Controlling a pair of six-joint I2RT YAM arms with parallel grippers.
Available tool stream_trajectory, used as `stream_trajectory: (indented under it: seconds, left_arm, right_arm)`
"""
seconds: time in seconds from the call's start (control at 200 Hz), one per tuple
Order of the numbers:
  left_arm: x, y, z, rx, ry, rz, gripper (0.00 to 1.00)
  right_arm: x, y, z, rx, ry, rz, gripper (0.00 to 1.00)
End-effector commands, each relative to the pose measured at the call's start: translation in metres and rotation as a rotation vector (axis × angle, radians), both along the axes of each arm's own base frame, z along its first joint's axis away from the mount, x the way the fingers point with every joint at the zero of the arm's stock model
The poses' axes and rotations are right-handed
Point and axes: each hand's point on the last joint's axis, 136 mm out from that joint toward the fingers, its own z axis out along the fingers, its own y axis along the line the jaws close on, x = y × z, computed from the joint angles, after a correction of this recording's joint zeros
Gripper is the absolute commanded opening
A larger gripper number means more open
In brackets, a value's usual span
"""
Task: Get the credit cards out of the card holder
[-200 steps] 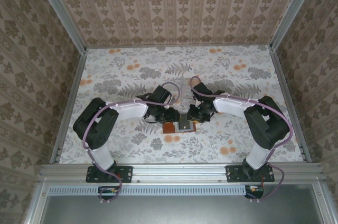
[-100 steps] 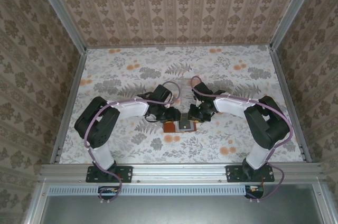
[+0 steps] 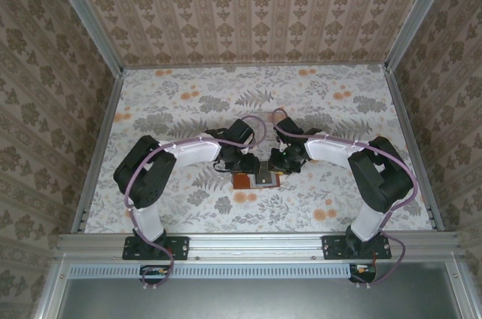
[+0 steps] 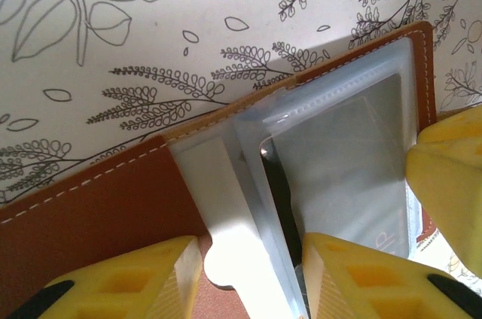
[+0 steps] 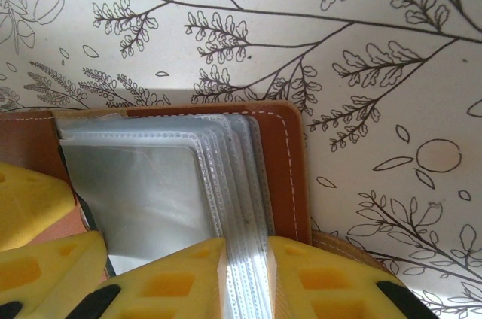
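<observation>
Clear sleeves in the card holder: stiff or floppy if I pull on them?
Likely floppy: the clear sleeves fan out in thin, curling layers where the right gripper pinches them. Probably slippery, given their glossy sheen. The thin card holder may lift along.

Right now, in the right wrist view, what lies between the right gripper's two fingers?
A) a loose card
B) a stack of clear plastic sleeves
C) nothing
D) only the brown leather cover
B: the right gripper is shut on the stack of clear plastic sleeves inside the open brown card holder.
</observation>
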Motion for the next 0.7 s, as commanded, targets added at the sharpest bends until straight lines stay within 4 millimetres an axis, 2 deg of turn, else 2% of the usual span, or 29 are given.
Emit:
stream_trajectory:
  seconds: [0.0, 0.69]
  left_arm:
    - [-0.011, 0.027, -0.026, 0.151, 0.036, -0.012, 0.41]
    - [-0.006, 0.03, -0.013, 0.153, -0.008, -0.003, 0.35]
  right_arm:
    - [-0.009, -0.007, -0.006, -0.031, 0.025, -0.006, 0.26]
    - [-0.008, -0.02, -0.002, -0.102, 0.01, -0.019, 0.21]
